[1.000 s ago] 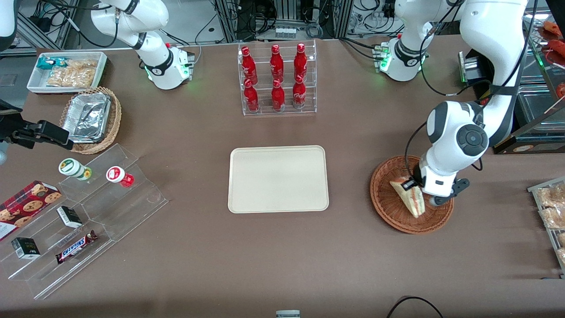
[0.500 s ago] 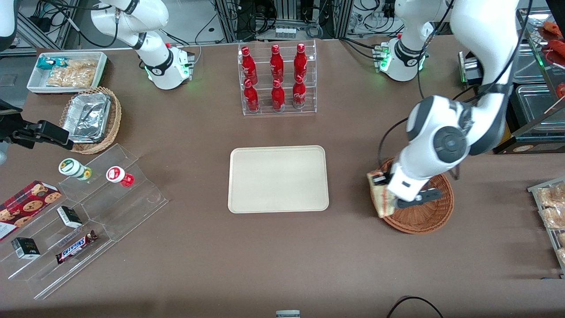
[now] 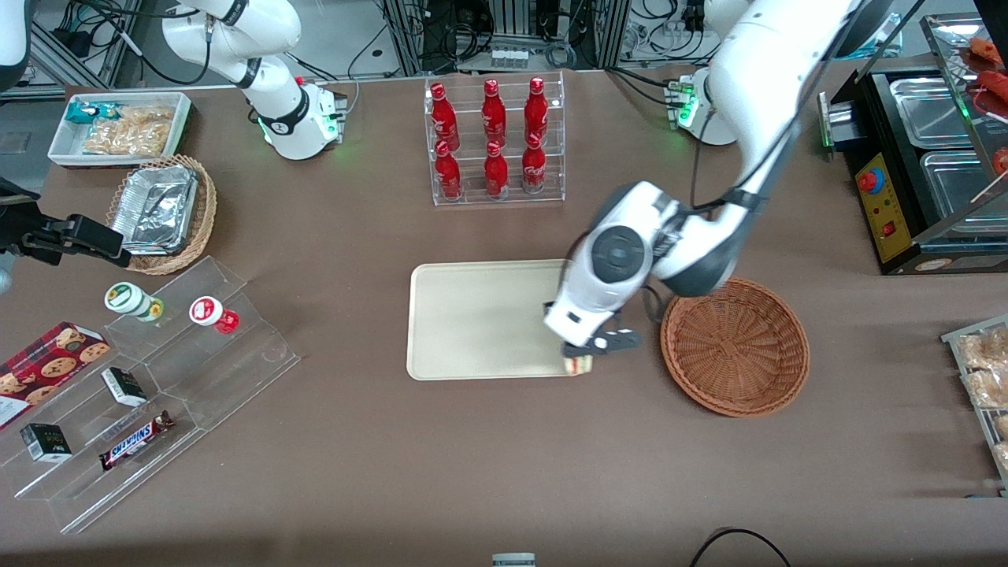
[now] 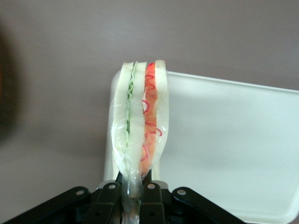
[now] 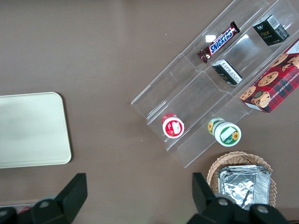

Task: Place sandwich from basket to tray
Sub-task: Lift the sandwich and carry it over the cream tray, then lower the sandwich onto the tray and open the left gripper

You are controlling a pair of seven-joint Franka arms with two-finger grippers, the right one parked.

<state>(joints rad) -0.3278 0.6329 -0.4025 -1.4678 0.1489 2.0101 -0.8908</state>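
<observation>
Robot lab: cable racks (image 3: 504,31) edge a mock snack counter (image 3: 354,472).

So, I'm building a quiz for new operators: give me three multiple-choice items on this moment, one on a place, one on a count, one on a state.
1. Where is the sandwich?
A. in the basket
B. over the corner of the tray
C. on the bottle rack

2. How many red bottles stand in the rack?
A. four
B. six
C. eight

3. What is the gripper doing?
A. shut on the sandwich
B. open and empty
C. gripping a bottle

Answers: 1 B, the wedge hangs above the tray's corner; 2 B, two rows of three; 3 A, the wrist view shows the wrapper pinched between the fingers.
</observation>
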